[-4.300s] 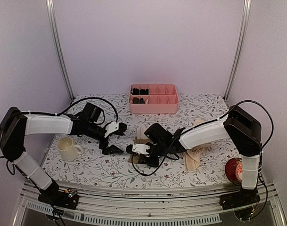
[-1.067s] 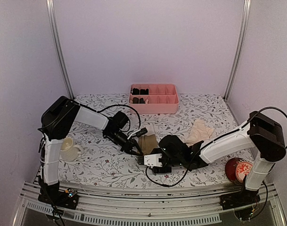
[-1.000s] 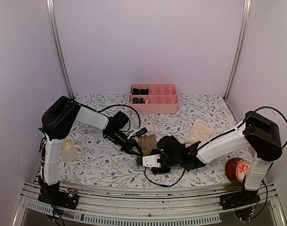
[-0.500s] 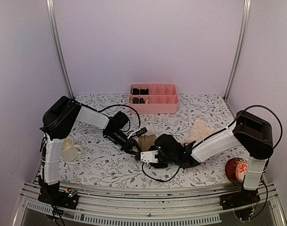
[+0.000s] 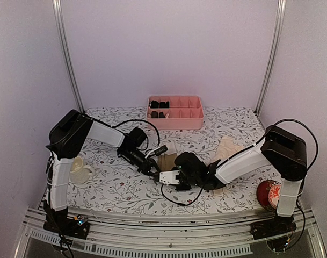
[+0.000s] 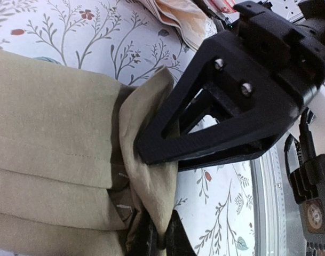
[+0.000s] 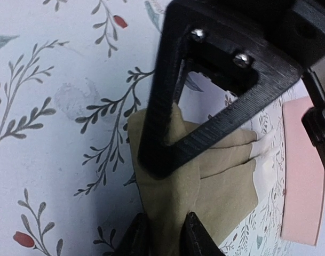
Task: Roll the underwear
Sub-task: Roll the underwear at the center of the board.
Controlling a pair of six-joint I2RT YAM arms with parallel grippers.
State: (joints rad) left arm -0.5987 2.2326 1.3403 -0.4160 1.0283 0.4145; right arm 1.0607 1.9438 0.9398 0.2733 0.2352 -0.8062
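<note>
The left gripper pinches and the right closes on one olive garment, mid-table.

The left gripper [image 6: 158, 242], closed to a fabric's thickness, nips, and the right gripper is still closing on, the near end of the folded olive-brown underwear with a cream-white part [image 7: 221, 186]. From overhead that end is hidden beneath them. The garment's long axis runs toward the pink plastic tray [image 5: 175, 122], cream end farthest.

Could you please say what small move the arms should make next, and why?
Probably lift the pinched edge and turn it over toward the pink tray: the left gripper is shut and the right gripper still closing on the olive-brown underwear, which lies folded flat, not yet rolled.
</note>
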